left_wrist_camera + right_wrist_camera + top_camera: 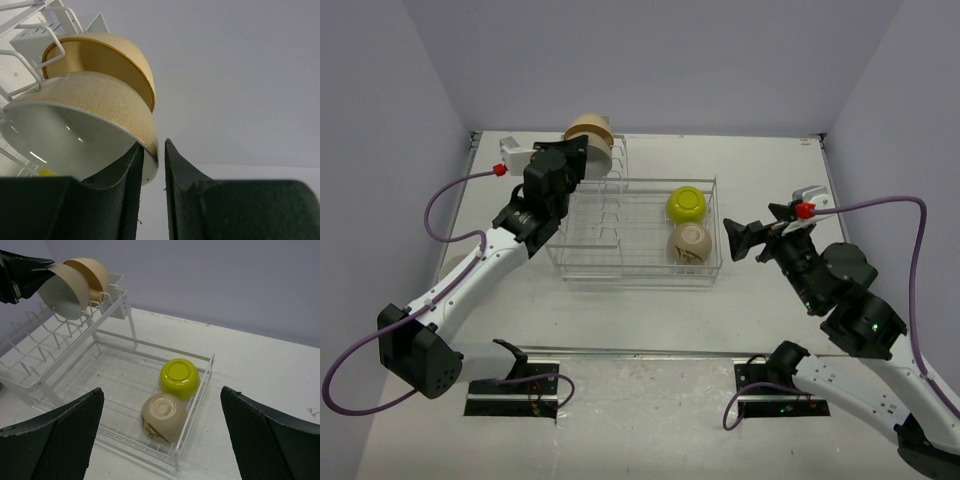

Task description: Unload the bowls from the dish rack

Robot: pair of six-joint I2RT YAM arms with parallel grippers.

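Note:
The white wire dish rack (632, 272) stands mid-table. Two bowls stand on edge in its back-left plate slots: a speckled tan bowl with a white inside (95, 100) in front and a plain tan bowl (120, 55) behind it. My left gripper (578, 158) sits at the speckled bowl's rim (154, 146). One finger is inside the bowl and one outside, with a thin gap left at the outer finger. A yellow-green bowl (179, 377) and a beige bowl with a brown mark (162, 416) lie upside down in the basket. My right gripper (752, 232) is wide open and empty, just right of the basket.
Lavender walls close the table at the back and both sides. Purple cables (450, 200) loop beside each arm. A metal strip (640, 352) crosses the table near the arm bases. Bare white tabletop (260, 370) lies right of the rack.

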